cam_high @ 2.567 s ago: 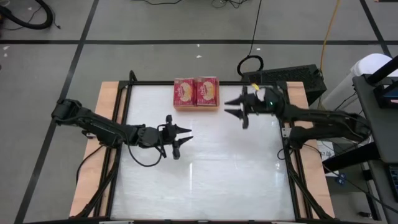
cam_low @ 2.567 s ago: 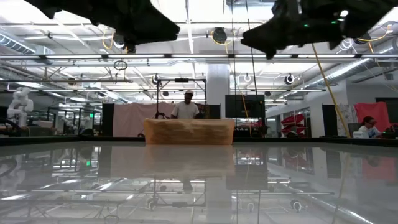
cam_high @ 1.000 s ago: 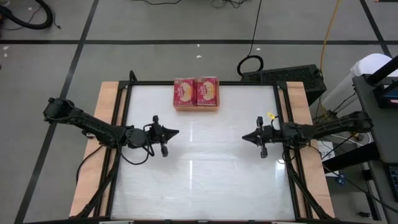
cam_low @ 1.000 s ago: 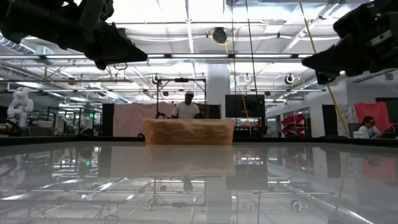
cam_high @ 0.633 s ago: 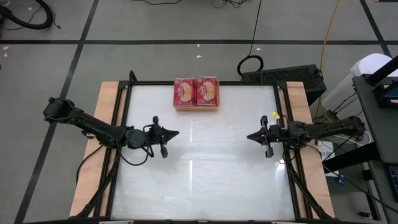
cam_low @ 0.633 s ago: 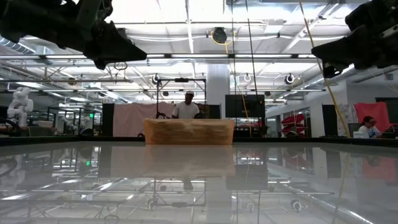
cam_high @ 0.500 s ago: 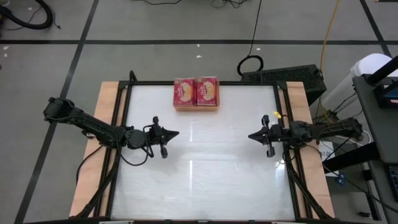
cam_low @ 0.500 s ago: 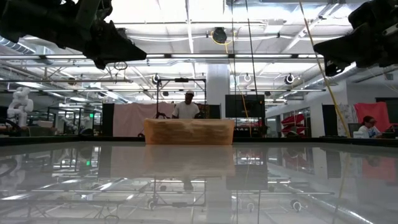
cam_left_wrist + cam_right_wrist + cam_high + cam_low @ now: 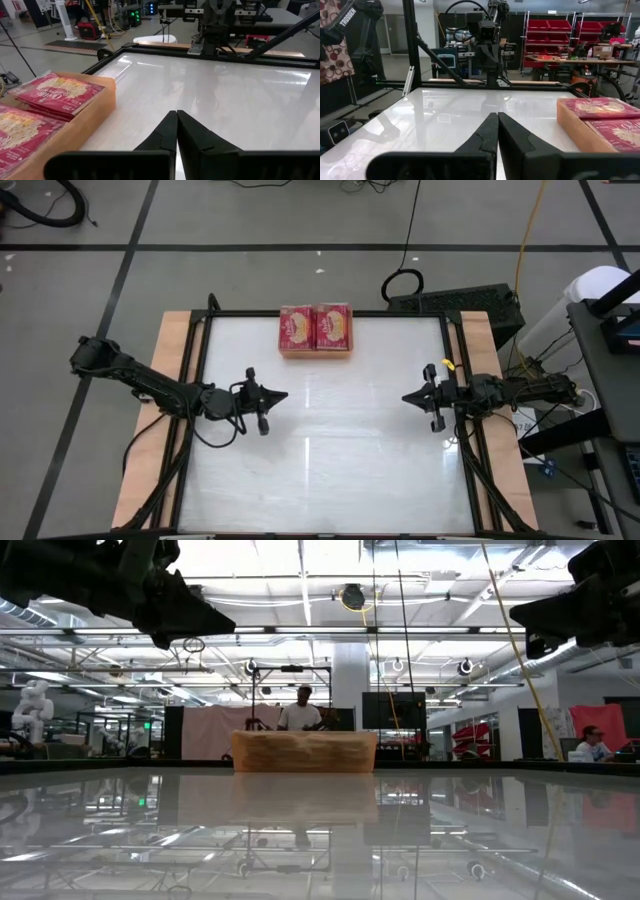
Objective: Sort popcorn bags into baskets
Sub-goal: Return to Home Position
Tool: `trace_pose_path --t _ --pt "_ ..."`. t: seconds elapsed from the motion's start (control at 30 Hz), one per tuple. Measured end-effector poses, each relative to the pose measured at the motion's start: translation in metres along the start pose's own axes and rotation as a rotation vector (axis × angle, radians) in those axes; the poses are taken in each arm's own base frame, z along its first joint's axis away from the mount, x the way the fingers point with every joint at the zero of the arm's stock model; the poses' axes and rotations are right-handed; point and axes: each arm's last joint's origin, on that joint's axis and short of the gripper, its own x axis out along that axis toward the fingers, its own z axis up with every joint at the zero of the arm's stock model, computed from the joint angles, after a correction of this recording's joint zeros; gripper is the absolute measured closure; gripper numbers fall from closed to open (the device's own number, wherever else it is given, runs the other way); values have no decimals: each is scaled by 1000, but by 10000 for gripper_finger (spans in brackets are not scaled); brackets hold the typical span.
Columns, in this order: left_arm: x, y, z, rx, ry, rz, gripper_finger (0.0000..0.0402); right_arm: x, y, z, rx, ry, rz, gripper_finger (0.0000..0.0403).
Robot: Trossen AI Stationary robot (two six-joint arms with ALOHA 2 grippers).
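One camera hangs high above and looks straight down on the whole table (image 9: 320, 440). Another sits at tabletop level, looking flat across it to the orange tray (image 9: 304, 752) at the far edge. Each wrist camera rides low over the surface facing inward, and all four views share that tray.

The bags (image 9: 316, 328) are red with yellow-tan popcorn pictures and white lettering. The tray (image 9: 304, 752) is orange-tan. The counter (image 9: 330, 450) is glossy white with a black frame and pale wood edges. The left tool (image 9: 283, 393) and right tool (image 9: 406, 398) are black.
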Motion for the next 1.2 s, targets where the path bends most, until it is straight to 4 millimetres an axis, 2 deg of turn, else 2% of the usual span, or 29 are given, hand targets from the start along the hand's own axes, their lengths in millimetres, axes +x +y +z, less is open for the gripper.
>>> trace_pose_path --t 0.13,0.4,0.63,1.2 --pt "0 0 1 -5 -7 -1 380 0 0 0 -16 3 0 397" --pt "0 0 1 -4 -6 -1 397 0 0 1 -58 -2 -1 397" --pt "0 0 1 -3 -6 -1 378 0 0 -1 -55 15 -6 397" --pt "-3 -4 -2 -2 -13 -26 376 1 0 -3 -17 20 -6 397"
